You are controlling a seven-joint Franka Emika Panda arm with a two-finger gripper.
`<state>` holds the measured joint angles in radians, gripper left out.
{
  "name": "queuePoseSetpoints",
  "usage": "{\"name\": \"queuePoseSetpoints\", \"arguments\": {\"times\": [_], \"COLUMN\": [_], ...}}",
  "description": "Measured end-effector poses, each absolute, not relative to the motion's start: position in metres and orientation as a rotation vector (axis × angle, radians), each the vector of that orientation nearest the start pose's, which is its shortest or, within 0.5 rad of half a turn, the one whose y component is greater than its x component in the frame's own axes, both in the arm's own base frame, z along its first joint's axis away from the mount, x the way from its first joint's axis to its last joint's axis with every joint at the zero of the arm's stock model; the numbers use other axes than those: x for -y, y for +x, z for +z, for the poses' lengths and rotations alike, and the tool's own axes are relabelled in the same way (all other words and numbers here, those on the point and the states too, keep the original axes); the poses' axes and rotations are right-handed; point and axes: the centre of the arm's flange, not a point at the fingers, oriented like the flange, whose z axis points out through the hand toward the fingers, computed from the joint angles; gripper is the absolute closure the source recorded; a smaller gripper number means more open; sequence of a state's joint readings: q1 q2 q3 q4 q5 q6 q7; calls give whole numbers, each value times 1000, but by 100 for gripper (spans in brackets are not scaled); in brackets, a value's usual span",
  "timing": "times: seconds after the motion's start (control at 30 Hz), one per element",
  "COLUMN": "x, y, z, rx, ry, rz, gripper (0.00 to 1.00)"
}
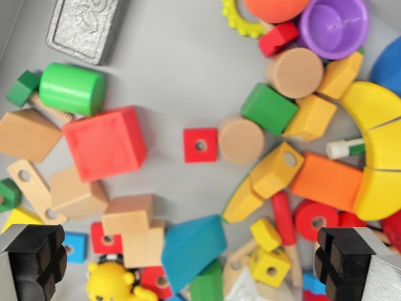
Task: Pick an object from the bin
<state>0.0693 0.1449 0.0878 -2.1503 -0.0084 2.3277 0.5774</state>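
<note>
Clearly the search step is on: the end effector (199, 260) hangs spread wide and empty above the bin (175, 69), nothing chosen yet. A small red square block (200, 145) lies alone at centre, bare floor at its twelve and nine o'clock, a wooden disc (241, 140) just beside it at three. Descending there looks easiest; elsewhere toys crowd from four to eight o'clock.

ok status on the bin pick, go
Gripper open, empty, above the bin. Nothing picked yet; blue wedge sits between the fingers. Crowded: plain wooden blocks and yellow holed cube close on either side.
</note>
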Motion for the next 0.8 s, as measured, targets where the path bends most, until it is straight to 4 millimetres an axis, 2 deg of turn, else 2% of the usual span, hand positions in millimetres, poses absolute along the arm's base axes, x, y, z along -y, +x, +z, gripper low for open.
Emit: {"name": "queuePoseSetpoints", "arguments": {"times": [0.8], "x": [-147], "y": [526], "z": [268], "rx": [-257], "ry": [-3125], "rz": [0], "gripper": [0]}}
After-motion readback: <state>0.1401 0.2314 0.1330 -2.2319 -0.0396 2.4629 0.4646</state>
